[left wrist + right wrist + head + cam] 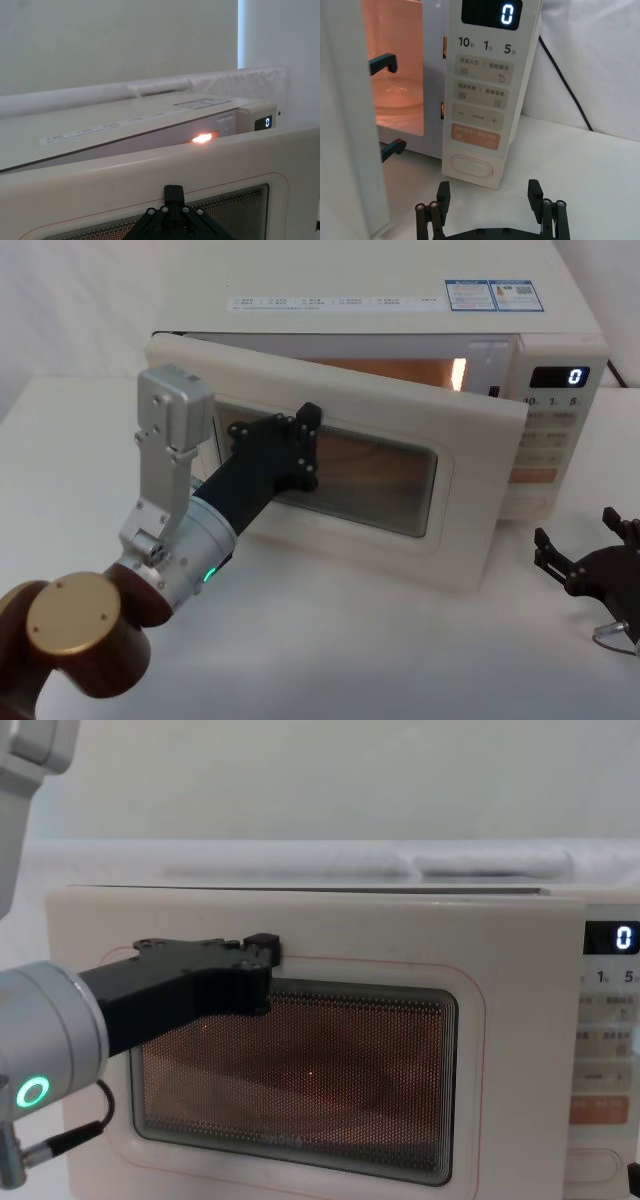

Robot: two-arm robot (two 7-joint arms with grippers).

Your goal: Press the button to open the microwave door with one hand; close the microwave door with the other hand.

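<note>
Head view: left hand point(303, 445), spread unreadable, against ajar microwave door point(470, 490); off-centre push could skid the microwave point(560, 350); right hand point(590, 560) wide, idle.

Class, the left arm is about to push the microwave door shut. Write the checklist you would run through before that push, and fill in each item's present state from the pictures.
1. Door released: the microwave door stands ajar, cavity lit. Ok.
2. Left pincer placed on the door: its tip lies against the window's upper left part. Ok.
3. Left pincer fingers closed for a flat push: cannot tell.
4. Right pincer out of the door's swing: it sits open, low in front of the button, beside the door's free edge. Ok.
5. Latch hooks free: nothing lies between them and the microwave. Ok.
6. Display idle: reads 0. Ok.
</note>
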